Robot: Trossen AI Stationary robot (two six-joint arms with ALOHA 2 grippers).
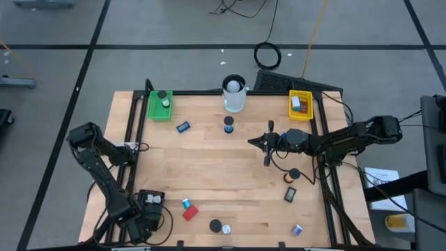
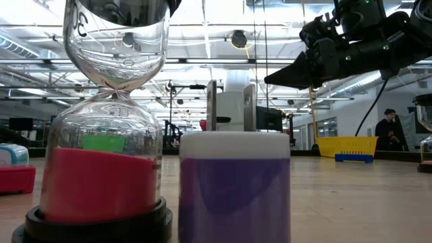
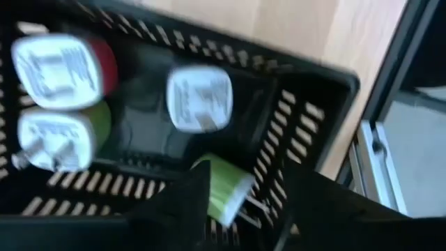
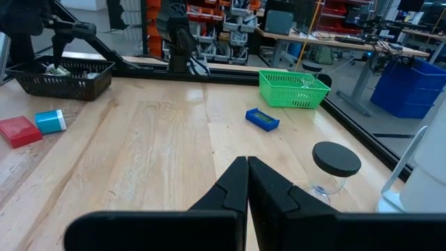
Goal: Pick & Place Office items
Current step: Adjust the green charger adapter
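The grey floor (image 1: 174, 28) carried dark dividing lines. Long ceiling strip lights (image 2: 40, 42) lit the workshop. Blue plastic bins (image 4: 411, 87) stood beyond the table.

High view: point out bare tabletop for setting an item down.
Free: the wood between the blue block and the black tray. Crowded: the near edge around the red block and black cap, and beside the right gripper.

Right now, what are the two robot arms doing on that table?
The left gripper hangs over the black tray at the table's near left corner, fingers apart above a green-and-white plug lying inside with three other plugs. The right gripper hovers shut over the middle of the table, holding nothing. Small items lie scattered around.
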